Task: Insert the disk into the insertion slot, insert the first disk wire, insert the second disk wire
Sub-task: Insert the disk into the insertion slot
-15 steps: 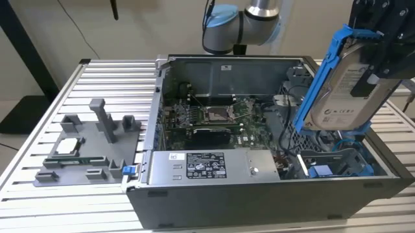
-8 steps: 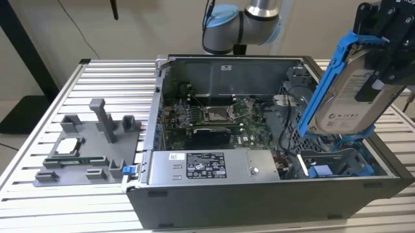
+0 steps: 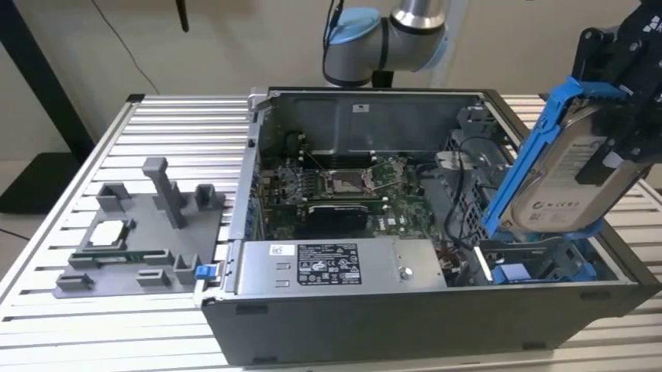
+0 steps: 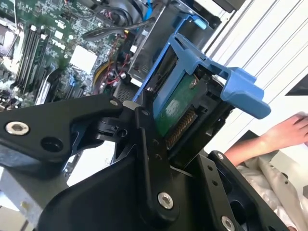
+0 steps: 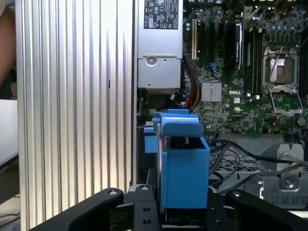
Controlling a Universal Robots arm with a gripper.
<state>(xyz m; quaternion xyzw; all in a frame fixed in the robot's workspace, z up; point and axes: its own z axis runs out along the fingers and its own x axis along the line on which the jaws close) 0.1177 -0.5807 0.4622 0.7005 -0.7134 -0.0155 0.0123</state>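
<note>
One disk (image 3: 563, 178), one gripper (image 3: 621, 136) and one open computer case (image 3: 310, 325) make up the scene, and the case lies on a ribbed metal table (image 3: 176, 124).

Inside the case there is one grey power-supply box (image 3: 331, 267) along its near wall. One square processor socket (image 3: 346, 182) sits mid-board, and one insertion slot (image 3: 538, 260) with blue rails is at the end on the exterior view's right. Outside the case, on the exterior view's left, is one grey fixture (image 3: 145, 232) carrying small parts.

The disk is in the air over the slot end of the case. Its long axis stands steeply, with the upper end leaning toward the exterior view's right and the lower end down at the slot's mouth. I cannot tell whether they touch. The labelled face is turned outward from the case's middle. In the second wrist view its green circuit side (image 4: 175, 103) shows inside the blue caddy.

The arm (image 3: 377, 35) rises behind the case's far wall, and the gripper reaches in from above the slot end. The jaws are clamped on the disk's flat faces, one black finger (image 3: 605, 159) lying across the label.

In the first wrist view the disk (image 5: 183, 163) stands edge-on above the gripper (image 5: 183, 214). A person's hand (image 4: 288, 132) rests beyond the case's edge in the second wrist view.
</note>
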